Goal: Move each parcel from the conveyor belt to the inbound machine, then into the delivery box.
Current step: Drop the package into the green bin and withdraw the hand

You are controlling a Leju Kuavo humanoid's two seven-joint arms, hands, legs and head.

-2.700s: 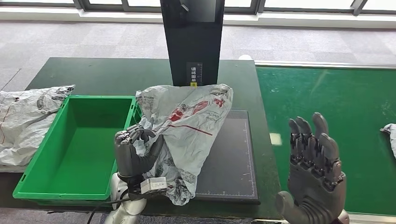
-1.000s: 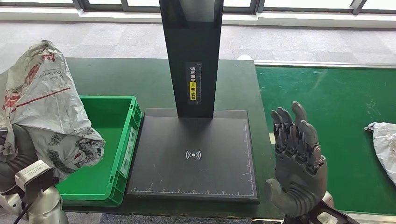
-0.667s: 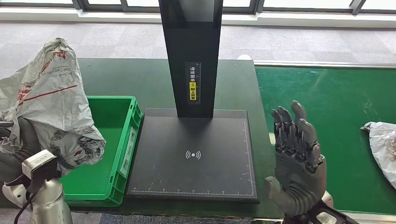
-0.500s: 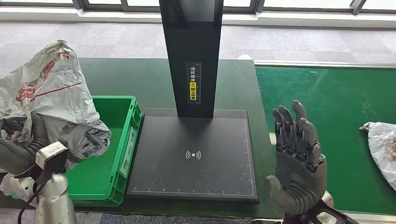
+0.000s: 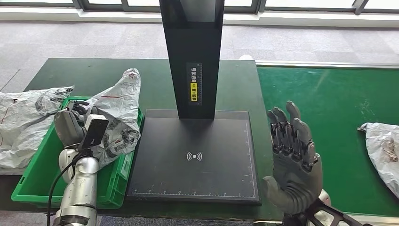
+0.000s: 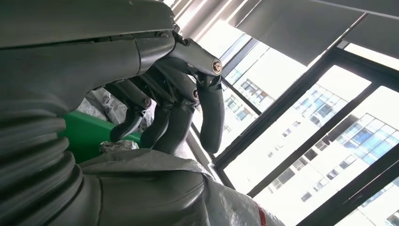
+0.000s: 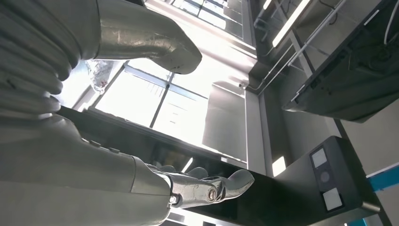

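Here the left hand [image 5: 70, 125] is releasing the parcel [image 5: 117, 117] over the green box's rim [image 5: 136, 123]; right hand [image 5: 294, 162] spread, empty.

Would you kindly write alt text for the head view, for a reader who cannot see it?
The robot's left hand lowers a crumpled white plastic parcel into the green plastic crate. Its right hand is raised open beside the black scanner platform, and another white parcel lies on the green conveyor belt.

Grey carpet-tile floor [image 5: 117, 40] behind a dark green table top [image 5: 117, 77]. Dark-framed window strip [image 5: 282, 5] along the far wall, bright daylight coming in. Left wrist view: black window frames [image 6: 301, 127], pale multi-storey blocks [image 6: 348, 155] outside. Right wrist view: ceiling w/ strip light [image 7: 291, 21], glare at the glass.
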